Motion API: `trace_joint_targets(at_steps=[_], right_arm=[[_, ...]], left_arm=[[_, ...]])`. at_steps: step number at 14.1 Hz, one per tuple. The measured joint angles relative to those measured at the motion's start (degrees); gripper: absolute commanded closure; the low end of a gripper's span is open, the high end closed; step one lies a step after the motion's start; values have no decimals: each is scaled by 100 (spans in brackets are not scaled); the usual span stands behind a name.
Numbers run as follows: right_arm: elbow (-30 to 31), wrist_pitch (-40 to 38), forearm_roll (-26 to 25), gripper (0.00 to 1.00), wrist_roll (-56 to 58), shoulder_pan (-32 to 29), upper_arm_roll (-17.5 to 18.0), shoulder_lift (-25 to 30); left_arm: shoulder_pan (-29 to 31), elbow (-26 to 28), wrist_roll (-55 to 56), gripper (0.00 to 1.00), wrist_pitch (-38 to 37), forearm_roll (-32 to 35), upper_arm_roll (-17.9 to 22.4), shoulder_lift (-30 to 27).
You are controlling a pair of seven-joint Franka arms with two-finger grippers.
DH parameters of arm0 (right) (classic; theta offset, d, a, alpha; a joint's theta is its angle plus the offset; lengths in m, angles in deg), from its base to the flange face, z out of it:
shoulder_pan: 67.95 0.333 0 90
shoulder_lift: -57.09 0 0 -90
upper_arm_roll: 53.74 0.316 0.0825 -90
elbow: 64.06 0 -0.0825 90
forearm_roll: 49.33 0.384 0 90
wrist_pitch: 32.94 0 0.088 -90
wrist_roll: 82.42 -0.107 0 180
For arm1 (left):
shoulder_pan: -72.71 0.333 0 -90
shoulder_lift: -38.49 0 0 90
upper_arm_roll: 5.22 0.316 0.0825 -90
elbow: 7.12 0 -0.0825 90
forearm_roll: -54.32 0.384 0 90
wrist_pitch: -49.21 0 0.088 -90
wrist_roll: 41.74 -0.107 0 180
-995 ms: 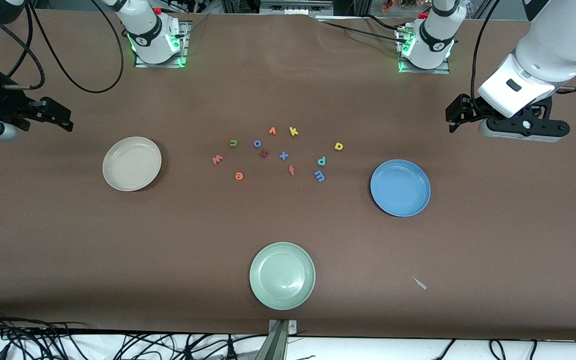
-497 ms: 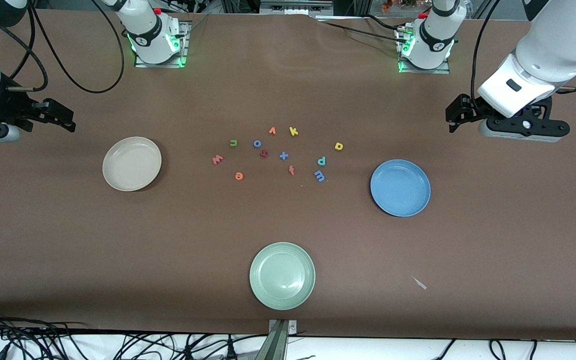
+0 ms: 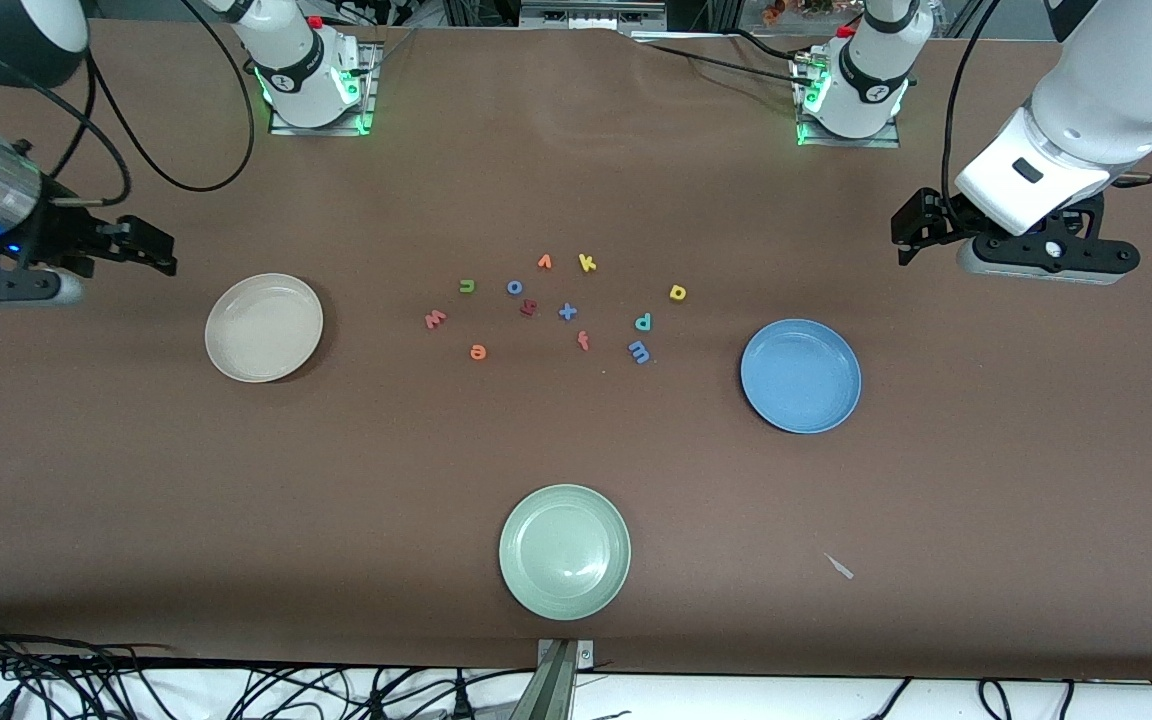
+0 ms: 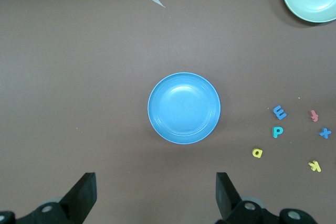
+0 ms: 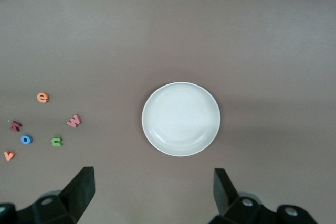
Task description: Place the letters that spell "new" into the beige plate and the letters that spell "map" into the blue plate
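Six wanted letters lie mid-table: green n point(image 3: 467, 287), orange e point(image 3: 478, 351), pinkish-red w point(image 3: 435, 319) toward our right gripper point(image 3: 151, 246); blue m point(image 3: 640, 351), teal p point(image 3: 643, 321), yellow a point(image 3: 677, 292) toward our left gripper point(image 3: 911, 228). Both grippers gape wide, empty, above bare table beside the beige plate point(image 3: 264, 327) and blue plate point(image 3: 801, 375).

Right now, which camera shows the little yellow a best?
The left wrist view: the yellow a lies flat and clear near the blue plate, its shape easy to read. The front view shows it too, but tinier, among the other letters. The right wrist view misses it.
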Motion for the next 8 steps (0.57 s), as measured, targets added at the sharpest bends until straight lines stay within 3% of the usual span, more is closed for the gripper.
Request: trace_joint_targets(at_steps=[5, 8], right_arm=[[-63, 82, 0, 0, -125, 502, 37, -655], [19, 483, 17, 0, -1362, 783, 51, -983]], left_arm=[[0, 0, 0, 0, 0, 0, 0, 0], [0, 0, 0, 0, 0, 0, 0, 0]])
